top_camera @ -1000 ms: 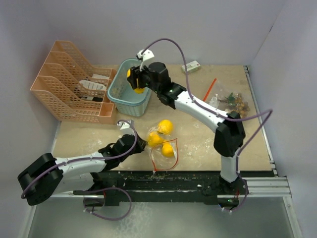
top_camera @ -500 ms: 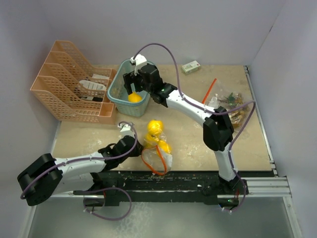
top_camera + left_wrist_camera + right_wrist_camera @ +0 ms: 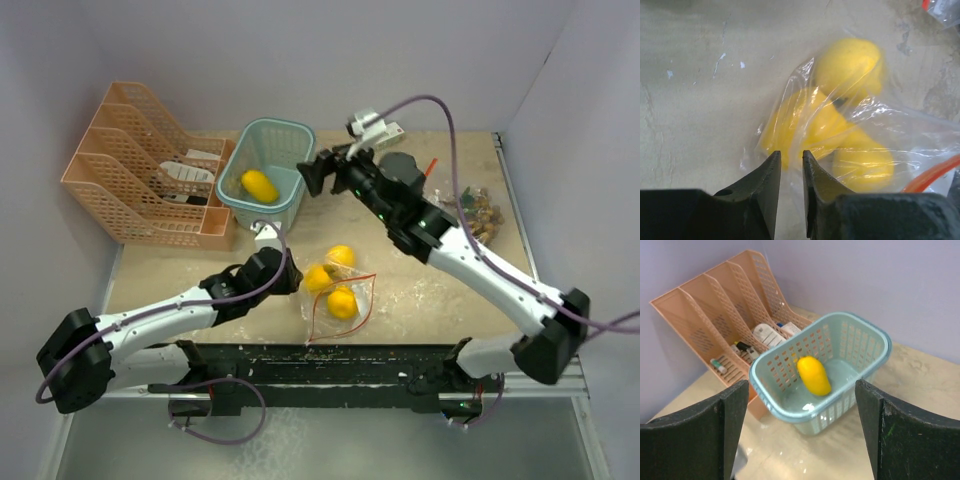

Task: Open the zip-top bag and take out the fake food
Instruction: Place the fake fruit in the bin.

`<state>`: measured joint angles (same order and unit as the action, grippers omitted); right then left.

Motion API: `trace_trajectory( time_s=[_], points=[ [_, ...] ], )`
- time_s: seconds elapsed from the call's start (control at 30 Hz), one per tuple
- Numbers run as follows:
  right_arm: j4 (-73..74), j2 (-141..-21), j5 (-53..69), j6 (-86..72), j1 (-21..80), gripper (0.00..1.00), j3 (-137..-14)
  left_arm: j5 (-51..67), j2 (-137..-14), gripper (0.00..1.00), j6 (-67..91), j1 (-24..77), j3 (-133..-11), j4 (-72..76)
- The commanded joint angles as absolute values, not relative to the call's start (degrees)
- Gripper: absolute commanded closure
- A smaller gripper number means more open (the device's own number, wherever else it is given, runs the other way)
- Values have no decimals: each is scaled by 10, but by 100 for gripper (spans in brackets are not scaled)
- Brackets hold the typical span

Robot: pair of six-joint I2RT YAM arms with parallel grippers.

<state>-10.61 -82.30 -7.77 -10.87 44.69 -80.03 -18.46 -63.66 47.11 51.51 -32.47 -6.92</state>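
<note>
The clear zip-top bag (image 3: 340, 300) with an orange zip strip lies on the table, with yellow fake food fruits (image 3: 343, 302) inside it and at its mouth. Seen from the left wrist, the bag (image 3: 890, 130) and its fruits (image 3: 852, 62) lie just ahead of my left gripper (image 3: 791, 154). That gripper (image 3: 289, 272) sits at the bag's left edge, its jaws a narrow gap apart over clear film. My right gripper (image 3: 311, 178) hangs wide open and empty beside the teal basket (image 3: 291, 131). One yellow fruit (image 3: 813, 375) lies in the basket (image 3: 875, 332).
An orange file rack (image 3: 150, 165) with small items stands left of the basket. A second clear bag (image 3: 476, 207) holding brownish toy food lies at the right. A small white-green box (image 3: 392, 131) sits by the back wall.
My right gripper opened, dropped the yellow fruit into the basket and drew back to the right. My left gripper's jaws parted slightly and the bag settled flat on the table.
</note>
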Motion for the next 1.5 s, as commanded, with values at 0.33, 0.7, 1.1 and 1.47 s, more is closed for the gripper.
trace_trajectory(
  time_s=[0.33,0.7,1.1,1.47],
  points=[
    [-99,-455,-64,-300,448,76,-331,-168,-707,65,427,512,-397,-51],
    [-138,-483,-107,-344,571,82,-269,-129,-773,66,416,512,-450,-18],
    [-97,-556,-152,-362,576,46,-249,-122,-784,66,419,512,-446,-11],
    [-116,-649,-141,-374,575,9,-255,-121,-776,66,425,512,-428,-6]
  ],
)
